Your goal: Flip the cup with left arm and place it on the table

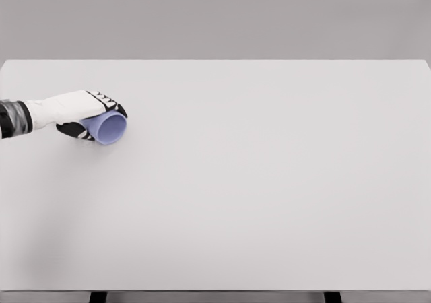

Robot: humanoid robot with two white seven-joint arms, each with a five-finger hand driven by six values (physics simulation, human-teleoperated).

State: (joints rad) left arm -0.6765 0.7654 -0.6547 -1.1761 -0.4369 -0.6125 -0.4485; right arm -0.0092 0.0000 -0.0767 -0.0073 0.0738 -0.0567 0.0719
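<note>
A light blue cup (109, 128) is at the left side of the white table (256, 182), tipped on its side with its open mouth facing the lower right. My left hand (91, 116) comes in from the left edge and has its fingers curled around the cup's body, thumb below and fingers above. The cup's base is hidden inside the hand. Whether the cup touches the tabletop or hangs just above it cannot be told.
The white table runs from the left edge to the right edge of the view. Its front edge lies near the bottom, with two dark legs (98, 296) showing beneath it.
</note>
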